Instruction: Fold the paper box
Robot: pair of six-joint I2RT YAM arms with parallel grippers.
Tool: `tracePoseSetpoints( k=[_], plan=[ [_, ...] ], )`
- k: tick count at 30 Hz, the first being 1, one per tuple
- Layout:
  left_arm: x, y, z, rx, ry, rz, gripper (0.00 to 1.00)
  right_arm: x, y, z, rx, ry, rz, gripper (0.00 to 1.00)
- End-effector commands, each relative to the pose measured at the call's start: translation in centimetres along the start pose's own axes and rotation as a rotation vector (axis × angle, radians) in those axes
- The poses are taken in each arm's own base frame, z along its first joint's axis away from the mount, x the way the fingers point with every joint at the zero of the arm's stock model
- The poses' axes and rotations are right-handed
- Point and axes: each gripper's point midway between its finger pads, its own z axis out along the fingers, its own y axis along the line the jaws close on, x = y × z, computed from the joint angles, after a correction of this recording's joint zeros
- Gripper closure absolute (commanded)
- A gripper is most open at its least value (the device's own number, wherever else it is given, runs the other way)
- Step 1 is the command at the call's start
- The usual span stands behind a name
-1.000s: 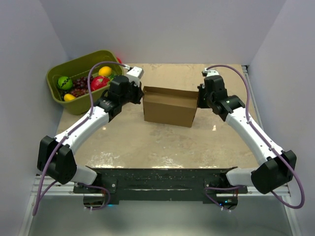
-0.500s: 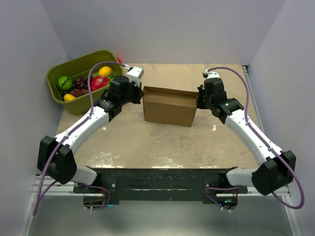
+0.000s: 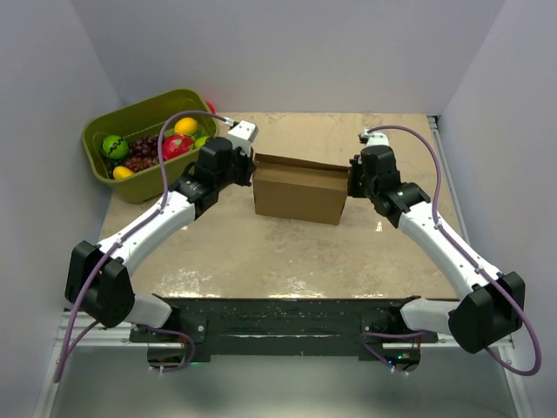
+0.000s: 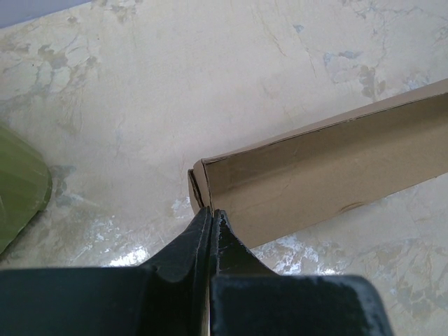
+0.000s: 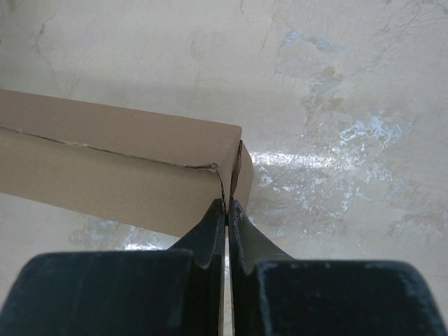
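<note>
The paper box [image 3: 298, 193] is brown cardboard, standing upright in the middle of the table with its opening facing up. My left gripper [image 3: 246, 171] is shut on the box's left end wall [image 4: 198, 183], pinching the cardboard edge between its fingers. My right gripper [image 3: 352, 177] is shut on the right end wall [image 5: 234, 164] in the same way. The box shows in the left wrist view [image 4: 329, 168] with its inside visible, and in the right wrist view [image 5: 105, 164] from outside.
An olive-green bin [image 3: 104, 159] with toy fruit stands at the back left, close behind the left arm; its corner shows in the left wrist view [image 4: 21, 192]. The marbled tabletop [image 3: 287, 252] lies in front of the box. Grey walls enclose the table.
The right gripper has stayed at the box's right end. The left arm shifted slightly. The box stays upright in place.
</note>
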Motion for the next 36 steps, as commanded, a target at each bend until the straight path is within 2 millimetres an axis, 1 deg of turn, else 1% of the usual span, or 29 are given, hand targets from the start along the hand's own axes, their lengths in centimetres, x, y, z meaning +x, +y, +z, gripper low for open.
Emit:
tracePoseSetpoints(
  k=[1, 2, 4, 5, 6, 8, 9, 11, 12, 15, 22, 24, 27, 28, 29, 30, 31, 33, 35, 36],
  plan=[
    [12.0, -0.8, -0.7, 0.033, 0.38, -0.013, 1.0, 5.0, -0.9, 0.3, 0.034, 0.164, -0.036, 1.0],
    [12.0, -1.0, -0.7, 0.039, 0.379, -0.016, 1.0, 4.9, -0.8, 0.2, 0.031, 0.16, -0.036, 1.0],
    [11.9, -1.1, -0.6, 0.046, 0.376, -0.02, 1.0, 4.1, -0.8, -0.1, 0.034, 0.14, -0.034, 0.93],
    [11.8, -1.0, -0.7, 0.04, 0.375, -0.019, 1.0, 3.7, -0.9, -0.3, 0.045, 0.134, -0.032, 0.86],
    [11.5, -0.8, -0.7, 0.028, 0.368, -0.016, 1.0, 2.8, -0.7, -0.7, 0.038, 0.112, -0.024, 0.8],
    [11.0, -0.6, -0.7, 0.016, 0.357, -0.013, 1.0, 1.8, -0.7, -1.2, 0.042, 0.084, -0.024, 0.71],
    [10.8, -0.6, -0.7, 0.012, 0.355, -0.011, 1.0, 0.7, -0.5, -1.6, 0.033, 0.058, -0.015, 0.68],
    [10.5, -0.5, -0.8, 0.008, 0.353, -0.007, 1.0, -0.3, -0.2, -2.0, 0.025, 0.035, -0.012, 0.64],
    [10.4, -0.4, -0.8, 0.003, 0.354, -0.005, 1.0, -1.2, 0.0, -2.3, 0.021, 0.013, -0.008, 0.63],
    [10.2, -0.3, -0.8, 0.0, 0.349, -0.001, 1.0, -2.4, 0.1, -2.7, 0.021, -0.014, -0.011, 0.61],
    [10.3, -0.3, -0.8, 0.0, 0.352, 0.0, 1.0, -4.1, 0.6, -3.2, 0.001, -0.072, 0.001, 0.59],
    [10.3, -0.3, -0.8, 0.0, 0.352, 0.0, 1.0, -4.2, 0.5, -3.0, 0.007, -0.072, -0.003, 0.6],
    [9.9, -0.4, -0.8, 0.004, 0.342, 0.0, 1.0, -3.9, 0.3, -2.6, 0.021, -0.066, -0.011, 0.69],
    [9.9, -0.5, -0.7, 0.007, 0.34, -0.001, 1.0, -3.7, 0.3, -2.4, 0.023, -0.062, -0.018, 0.75],
    [9.9, -0.6, -0.8, 0.012, 0.341, 0.0, 1.0, -3.9, 0.3, -2.3, 0.02, -0.073, -0.016, 0.78],
    [9.8, -0.6, -0.7, 0.014, 0.338, -0.003, 1.0, -3.7, 0.2, -2.2, 0.023, -0.071, -0.018, 0.81],
    [9.7, -0.7, -0.7, 0.02, 0.336, -0.003, 1.0, -3.8, 0.2, -2.0, 0.02, -0.079, -0.028, 0.9],
    [9.6, -0.8, -0.7, 0.026, 0.332, -0.005, 1.0, -3.3, 0.4, -1.9, 0.004, -0.071, -0.035, 0.99],
    [9.4, -0.9, -0.6, 0.026, 0.327, -0.006, 1.0, -2.9, 0.5, -1.8, -0.005, -0.065, -0.04, 1.0],
    [9.4, -0.9, -0.6, 0.03, 0.326, -0.005, 1.0, -2.4, 0.6, -1.7, -0.012, -0.052, -0.043, 1.0]
  ],
)
